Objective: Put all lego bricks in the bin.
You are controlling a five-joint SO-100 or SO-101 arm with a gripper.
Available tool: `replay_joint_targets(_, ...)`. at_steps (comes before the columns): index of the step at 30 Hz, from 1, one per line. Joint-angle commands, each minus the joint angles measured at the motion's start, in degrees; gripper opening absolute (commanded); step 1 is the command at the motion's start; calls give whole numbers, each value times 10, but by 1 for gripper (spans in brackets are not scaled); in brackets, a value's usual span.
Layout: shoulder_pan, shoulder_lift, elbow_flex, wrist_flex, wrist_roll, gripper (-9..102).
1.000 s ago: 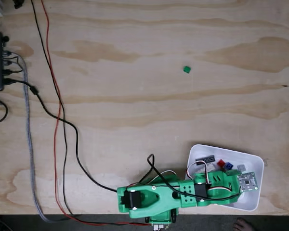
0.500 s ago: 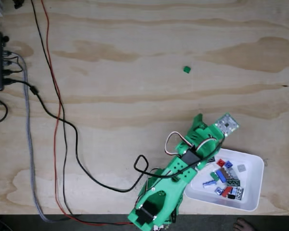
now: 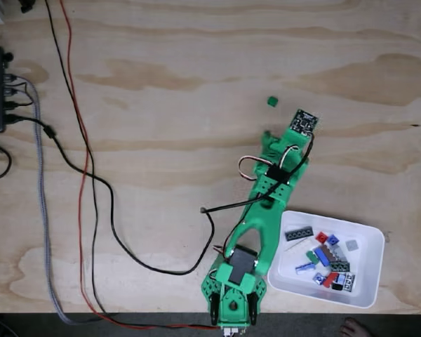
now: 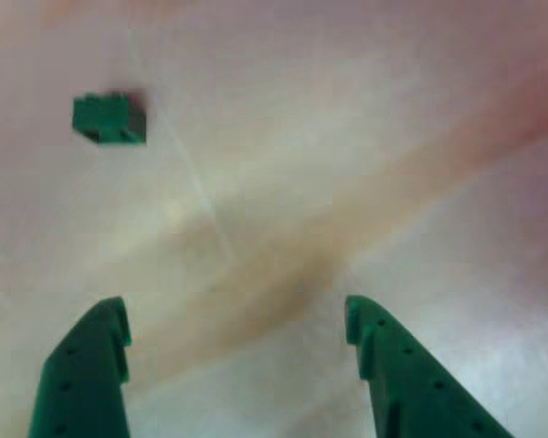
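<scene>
Brick (image 4: 110, 119) placement decided our approach: the lone green piece (image 3: 271, 101) lay on bare wood, ahead and left of our gripper (image 4: 237, 333) in the other view. Our jaws stood apart, empty; the bin (image 3: 368, 237) sat well behind.

In the fixed view the green arm (image 3: 266, 203) stretches from its base at the bottom edge up and to the right, nearly straight, with the wrist board at its far end. In the other view the gripper (image 4: 237, 333) points down at the tabletop, its two green fingers (image 4: 82, 374) spread wide apart with nothing between them.
</scene>
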Motion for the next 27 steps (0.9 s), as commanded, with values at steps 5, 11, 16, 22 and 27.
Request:
replay_joint_targets(5, -21, -97, -34, -193, -13, 28)
replay_joint_targets(11, -47, -150, -46, -259, -21, 25)
replay_joint_targets(16, -68, -178, -89, -268, -20, 24)
replay_joint_targets(22, -70, -219, -146, -272, -20, 23)
replay_joint_targets(27, -73, -240, -158, -282, -21, 21)
